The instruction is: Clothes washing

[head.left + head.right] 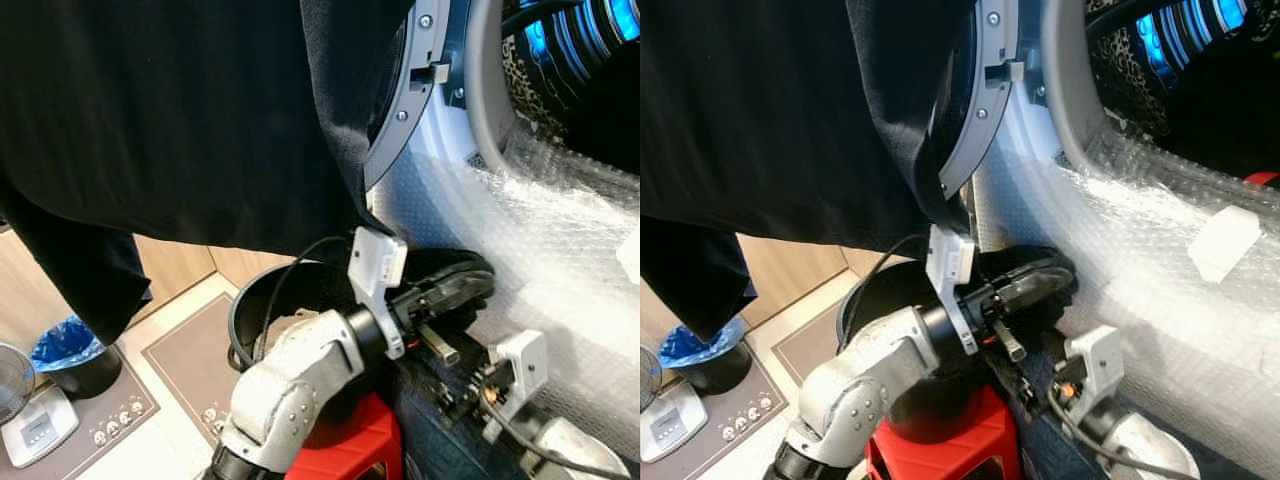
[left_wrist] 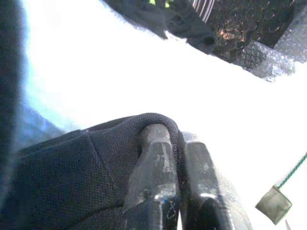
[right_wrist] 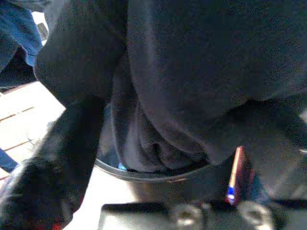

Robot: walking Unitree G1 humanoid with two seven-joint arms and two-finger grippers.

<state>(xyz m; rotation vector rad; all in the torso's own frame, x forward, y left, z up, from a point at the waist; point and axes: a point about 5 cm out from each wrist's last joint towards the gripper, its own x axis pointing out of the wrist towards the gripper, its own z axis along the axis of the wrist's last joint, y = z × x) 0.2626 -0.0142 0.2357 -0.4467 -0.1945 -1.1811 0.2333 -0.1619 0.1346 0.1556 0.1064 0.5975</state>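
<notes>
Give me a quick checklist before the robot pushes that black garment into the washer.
1. Left hand shut on the black garment: ok.
2. Washer door open: ok.
3. Drum opening free of obstruction: cannot tell; bubble wrap covers the lower rim.
4. Garment clear of the door: not ok; it drapes against the door's edge.
5. Right hand grip: cannot tell; its wrist view shows dark fabric above a black bin.

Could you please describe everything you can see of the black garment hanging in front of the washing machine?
The black garment is a large, matte, soft-looking fabric piece draped across the upper left of the head views, one end hanging low like a sleeve. Its edge lies against the washer's open grey door. In the left wrist view, a fold of finely knit black cloth wraps over the left gripper, whose fingers pinch it.
</notes>
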